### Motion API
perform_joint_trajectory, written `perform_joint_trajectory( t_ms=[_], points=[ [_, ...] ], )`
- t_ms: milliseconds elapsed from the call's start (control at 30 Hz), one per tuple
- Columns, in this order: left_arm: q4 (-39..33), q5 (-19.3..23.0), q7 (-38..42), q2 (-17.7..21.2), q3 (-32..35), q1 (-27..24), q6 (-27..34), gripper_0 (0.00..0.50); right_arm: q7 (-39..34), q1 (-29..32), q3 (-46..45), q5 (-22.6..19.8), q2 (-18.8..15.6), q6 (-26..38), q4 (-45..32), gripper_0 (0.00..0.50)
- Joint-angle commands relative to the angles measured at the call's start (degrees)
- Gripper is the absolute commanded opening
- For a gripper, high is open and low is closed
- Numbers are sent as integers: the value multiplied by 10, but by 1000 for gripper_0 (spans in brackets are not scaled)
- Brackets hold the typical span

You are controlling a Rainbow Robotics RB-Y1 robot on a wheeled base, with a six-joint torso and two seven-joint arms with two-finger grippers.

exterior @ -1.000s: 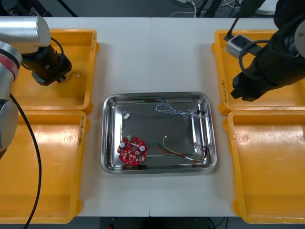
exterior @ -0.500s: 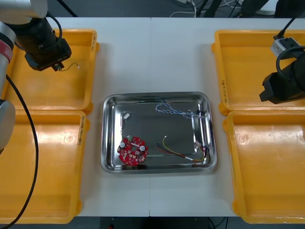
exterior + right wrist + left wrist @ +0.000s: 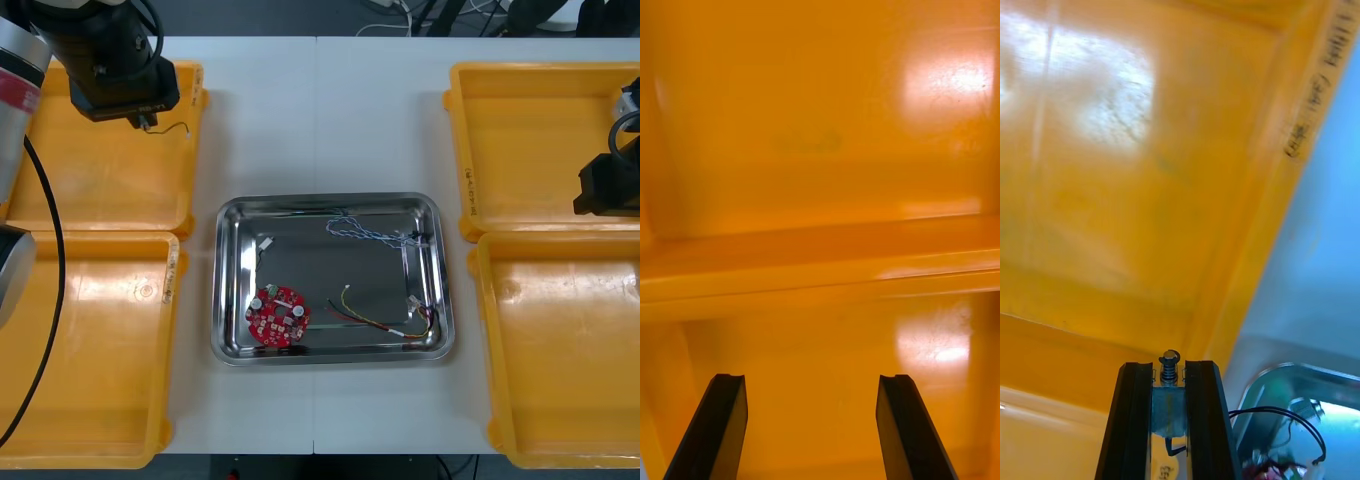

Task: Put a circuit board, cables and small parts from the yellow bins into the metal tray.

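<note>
1. The left pincer [image 3: 143, 118], clamped on a small metal part [image 3: 1169, 405], has travelled to the far inner corner of the far left yellow bin [image 3: 90, 190].
2. The right pincer [image 3: 603, 190] has withdrawn outward, over the right bins' outer side.

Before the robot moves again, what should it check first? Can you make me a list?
1. Left gripper shut on the small metal part: ok.
2. Part raised above the rim of the far left yellow bin: cannot tell.
3. Bare spot in the middle of the metal tray for the part: ok.
4. Red circuit board lying in the tray, away from that spot: ok.
5. Right gripper open and off to the side over the right yellow bins: ok.
</note>
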Motion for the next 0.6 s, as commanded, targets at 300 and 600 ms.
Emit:
perform_joint_trajectory(
  t_ms=[300,600],
  points=[
    [-123,60,134,-13,-111,23,-7,0,28,24,-37,-15,-58,-57,56,500],
    [-139,55,190,-54,-193,47,-69,0,35,55,-65,-35,-71,-58,53,500]
  ],
)
